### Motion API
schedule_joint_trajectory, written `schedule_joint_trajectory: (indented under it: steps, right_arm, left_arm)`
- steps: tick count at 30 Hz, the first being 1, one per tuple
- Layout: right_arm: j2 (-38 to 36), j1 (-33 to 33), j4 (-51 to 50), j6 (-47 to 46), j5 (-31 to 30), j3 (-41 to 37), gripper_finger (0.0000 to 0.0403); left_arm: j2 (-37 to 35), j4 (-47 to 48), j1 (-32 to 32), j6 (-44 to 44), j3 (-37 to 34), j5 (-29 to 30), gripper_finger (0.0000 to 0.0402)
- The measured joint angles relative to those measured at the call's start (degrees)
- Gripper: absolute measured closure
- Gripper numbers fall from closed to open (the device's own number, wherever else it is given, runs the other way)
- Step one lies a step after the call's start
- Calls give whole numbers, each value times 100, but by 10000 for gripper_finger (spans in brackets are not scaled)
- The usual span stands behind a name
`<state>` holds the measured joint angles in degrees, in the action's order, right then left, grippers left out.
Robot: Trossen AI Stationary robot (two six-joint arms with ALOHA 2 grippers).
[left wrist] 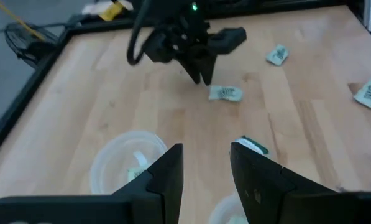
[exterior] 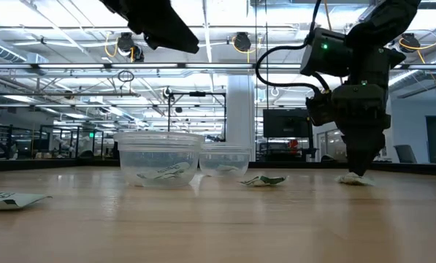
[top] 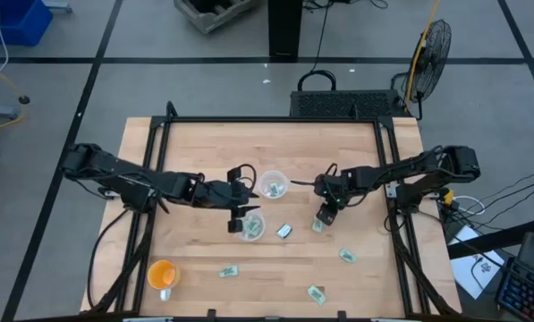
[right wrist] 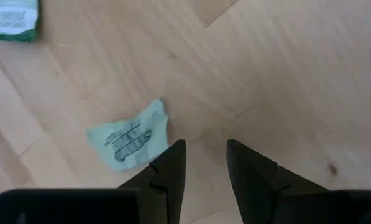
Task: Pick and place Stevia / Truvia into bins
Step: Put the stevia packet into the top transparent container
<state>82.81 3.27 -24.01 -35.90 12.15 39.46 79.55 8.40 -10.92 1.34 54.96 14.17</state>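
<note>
Now the right end effector (right wrist: 205, 163) is hovering, fingers parted, beside a crumpled Stevia packet (right wrist: 130, 142); light and flimsy, it probably wants pinching mid-body.

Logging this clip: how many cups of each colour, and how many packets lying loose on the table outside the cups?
clear cups: 2
orange cup: 1
loose packets: 5
Total: 8
Both clear cups also hold packets, but those are too small to count here.
</note>
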Motion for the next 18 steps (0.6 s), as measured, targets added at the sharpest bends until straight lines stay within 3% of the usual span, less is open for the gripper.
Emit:
schedule_joint_trajectory:
  steps: [18]
  right_arm:
    - [0, -119, 315, 55, 186, -4, 293]
  left_arm:
    - [0, -8, 265, -99, 0, -27, 261]
